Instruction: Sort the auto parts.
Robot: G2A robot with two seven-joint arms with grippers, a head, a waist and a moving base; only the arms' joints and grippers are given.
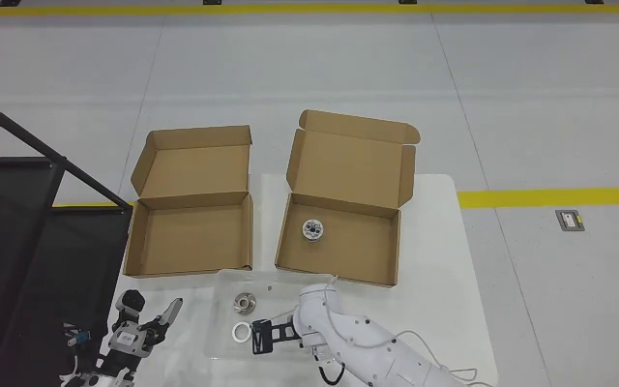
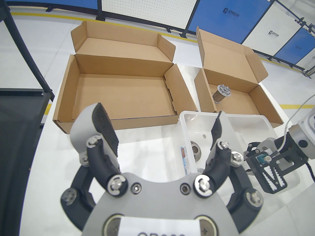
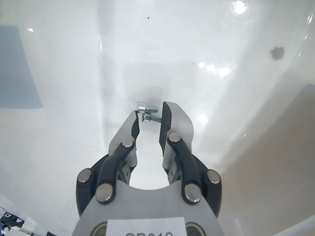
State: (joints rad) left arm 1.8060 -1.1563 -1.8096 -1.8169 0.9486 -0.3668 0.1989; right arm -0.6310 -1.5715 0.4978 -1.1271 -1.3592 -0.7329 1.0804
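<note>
Right gripper [image 3: 150, 114] down in clear bin [image 2: 246, 116] at 6 o'clock of tabletop [image 1: 435, 252]. Jaws narrowed to slim gap, small screw [image 3: 152, 118] between tips, not yet pinched. Second screw [image 3: 147, 108] just beyond tips. Flanged hub [image 1: 244, 302] and white ring [image 1: 239, 333] wait in bin. Left gripper [image 2: 160, 114] wide open, holding nothing, parked at 8 o'clock, away from working arm. Left box [image 1: 189, 237] at 11 o'clock awaits its kind. Right box [image 1: 358, 237] at 1 o'clock holds toothed part [image 1: 312, 229], likely keeping kinds apart. Tabletop white, floor [image 1: 290, 68] pale with yellow line [image 1: 542, 197], blue and white panels [image 2: 147, 1] behind.
</note>
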